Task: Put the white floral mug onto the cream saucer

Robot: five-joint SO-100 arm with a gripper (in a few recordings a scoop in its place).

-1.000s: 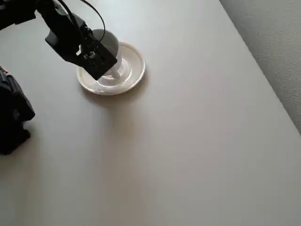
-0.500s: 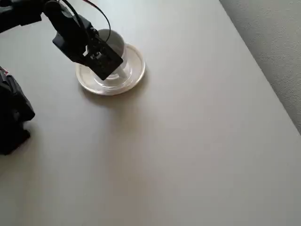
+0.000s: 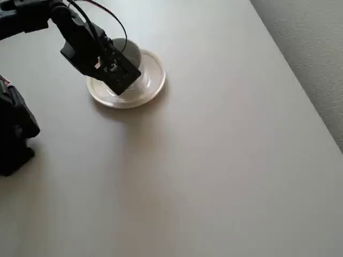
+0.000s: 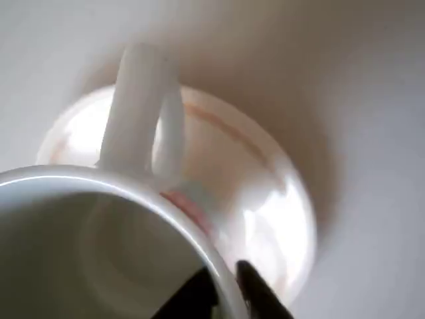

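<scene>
A: Where is the white floral mug [image 3: 127,52] seen?

B: In the overhead view it is found in the upper left of the frame, over the cream saucer [image 3: 153,75], with its open mouth partly covered by the black arm [image 3: 88,45]. Whether its base is touching the saucer cannot be told. In the wrist view the mug [image 4: 99,246] is spread across the lower left, blurred, with its handle [image 4: 141,109] pointing toward the top of the frame and the saucer [image 4: 265,193] lying beyond it.

A: And the hand?

B: In the wrist view the hand [image 4: 222,292] is placed at the bottom centre, closed over the mug's rim: one dark finger [image 4: 255,289] is seen just outside the wall, another dark part just inside it. A thin red line is made out below the rim beside them.

A: What is the saucer resting on?

B: A plain pale surface [image 3: 214,160]. In the overhead view a strip of grey carpeted floor [image 3: 305,48] is seen at the upper right, and a black base [image 3: 13,128] at the left edge.
</scene>
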